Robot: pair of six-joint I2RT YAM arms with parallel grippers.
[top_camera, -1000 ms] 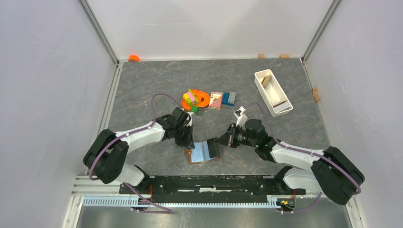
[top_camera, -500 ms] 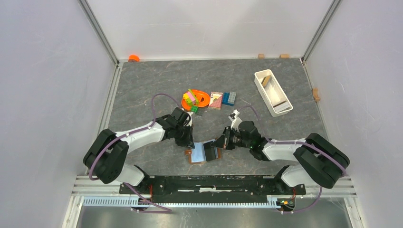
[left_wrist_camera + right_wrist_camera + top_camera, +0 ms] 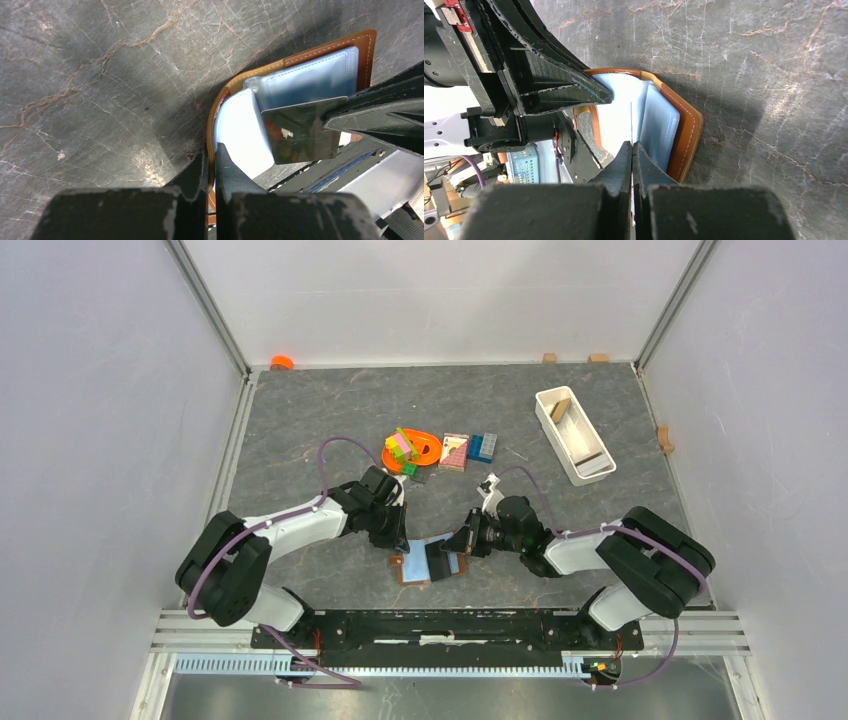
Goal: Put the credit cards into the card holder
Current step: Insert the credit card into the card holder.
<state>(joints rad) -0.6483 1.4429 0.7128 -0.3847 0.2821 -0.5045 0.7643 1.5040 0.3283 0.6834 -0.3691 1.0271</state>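
Note:
The card holder point(image 3: 412, 570) lies open near the table's front, brown outside with pale blue pockets inside point(image 3: 320, 75). My left gripper point(image 3: 211, 150) is shut on its brown edge and holds one flap upright point(image 3: 398, 538). Shut on a dark grey credit card point(image 3: 300, 131), my right gripper point(image 3: 458, 543) reaches in from the right. The card hangs over the open pockets. In the right wrist view the card point(image 3: 631, 125) shows edge-on between the right gripper point(image 3: 632, 145) fingers, beside the holder's stitched brown rim point(image 3: 685, 135).
Behind the arms lie an orange ring with coloured bricks point(image 3: 408, 449), a pink-and-white flat block point(image 3: 455, 451) and blue bricks point(image 3: 483, 447). A white tray point(image 3: 573, 432) stands at the back right. An orange piece point(image 3: 282, 362) sits in the far left corner.
My right gripper has moved down with the dark card, which was already over the open holder. The left gripper has kept its grip on the flap.

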